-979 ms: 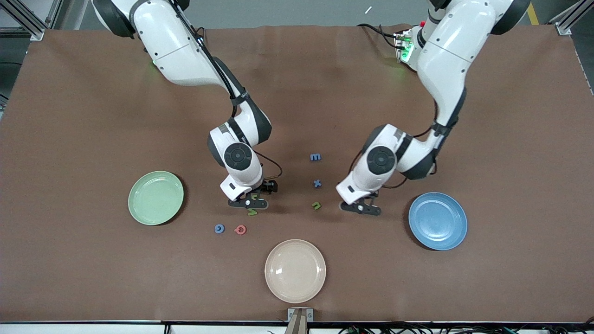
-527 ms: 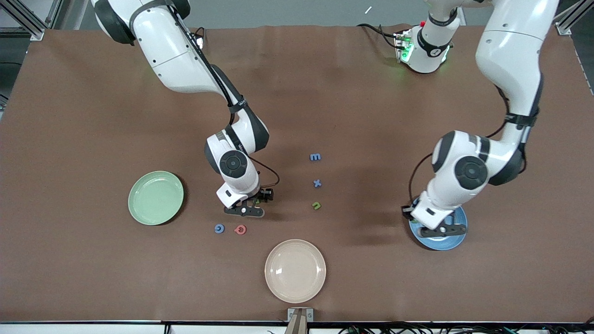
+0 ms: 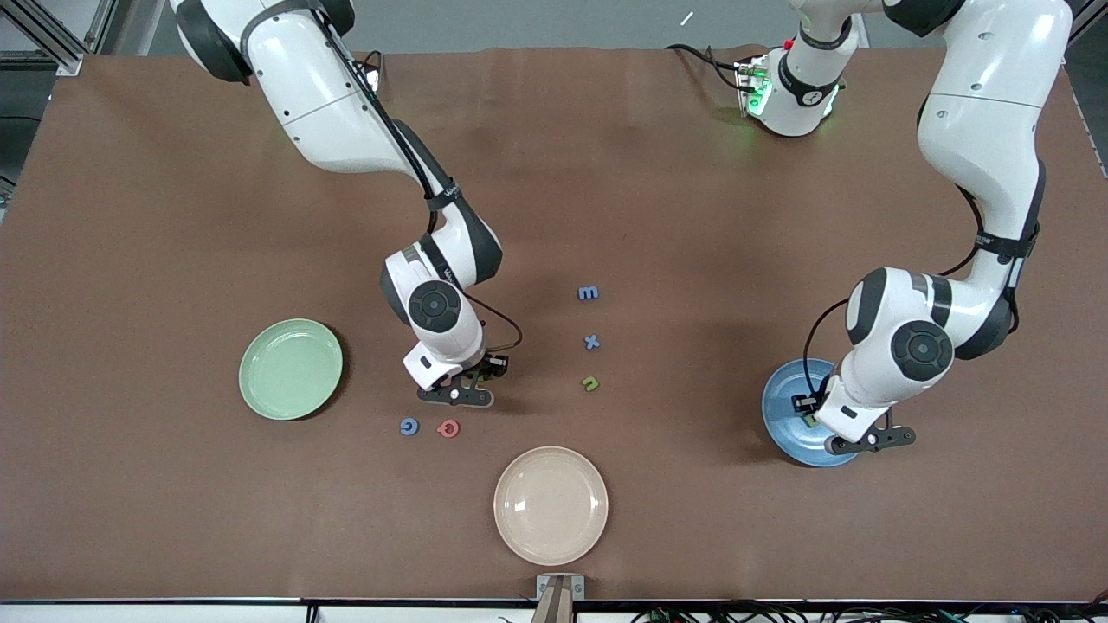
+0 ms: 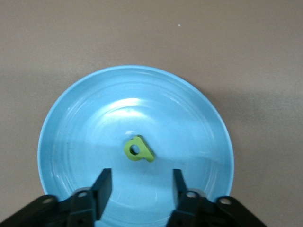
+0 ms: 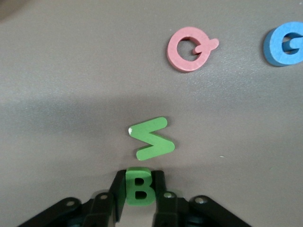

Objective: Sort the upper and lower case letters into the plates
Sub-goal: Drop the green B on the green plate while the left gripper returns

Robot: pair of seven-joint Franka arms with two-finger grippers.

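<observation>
Right gripper (image 5: 138, 191) jaws clamp green B (image 5: 138, 189) beside green N (image 5: 152, 138); left gripper (image 4: 140, 187) jaws parted.

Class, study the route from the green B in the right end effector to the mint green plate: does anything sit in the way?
Nothing visible does. The right end effector is shut on the green B, and only bare tabletop lies between it and the mint green plate. The green N, pink Q and blue G lie nearer the front camera, off that route.
</observation>
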